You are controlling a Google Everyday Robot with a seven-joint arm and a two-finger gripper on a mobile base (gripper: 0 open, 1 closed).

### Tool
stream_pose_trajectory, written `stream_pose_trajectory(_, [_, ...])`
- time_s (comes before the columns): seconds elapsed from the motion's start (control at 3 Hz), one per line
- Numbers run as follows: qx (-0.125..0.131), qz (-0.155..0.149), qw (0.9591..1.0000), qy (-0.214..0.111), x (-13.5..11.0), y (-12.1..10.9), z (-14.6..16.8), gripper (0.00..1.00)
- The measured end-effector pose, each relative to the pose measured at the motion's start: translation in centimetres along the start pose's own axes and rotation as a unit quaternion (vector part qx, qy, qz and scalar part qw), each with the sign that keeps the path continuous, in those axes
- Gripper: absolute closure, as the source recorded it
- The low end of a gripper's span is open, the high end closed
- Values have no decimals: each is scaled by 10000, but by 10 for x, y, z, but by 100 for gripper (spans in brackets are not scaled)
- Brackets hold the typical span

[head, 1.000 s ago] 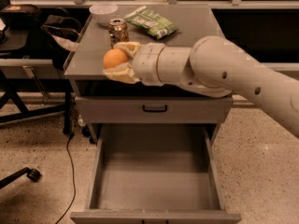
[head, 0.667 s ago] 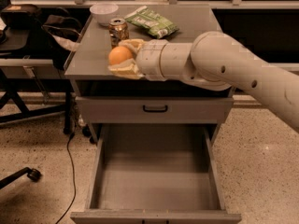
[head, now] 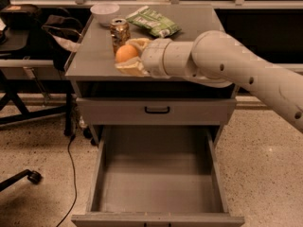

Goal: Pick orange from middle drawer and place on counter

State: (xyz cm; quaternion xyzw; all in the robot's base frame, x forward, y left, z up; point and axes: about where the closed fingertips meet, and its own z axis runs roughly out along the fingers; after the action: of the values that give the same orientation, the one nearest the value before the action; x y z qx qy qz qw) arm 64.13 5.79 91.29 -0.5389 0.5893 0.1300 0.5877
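Note:
The orange (head: 125, 53) sits between the pale fingers of my gripper (head: 129, 56), which is shut on it. The gripper holds it just over the front left part of the grey counter (head: 199, 32), right in front of a drink can. I cannot tell whether the orange touches the counter. My thick white arm (head: 236, 65) reaches in from the right. The middle drawer (head: 158, 188) is pulled wide open below, and its grey floor is bare.
A white bowl (head: 104, 12) and a green snack bag (head: 154, 21) stand on the counter's back half, with a drink can in front of them. A shallow drawer front with a black handle (head: 157, 110) is shut. Chairs and a cable (head: 68, 174) are at left.
The gripper with the orange has moved a little further back over the counter, closer to the can.

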Motion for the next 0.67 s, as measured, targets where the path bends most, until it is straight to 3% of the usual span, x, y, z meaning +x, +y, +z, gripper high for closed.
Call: stream_pose_trajectory(0.67, [138, 61, 9997, 167, 18, -13, 13, 100])
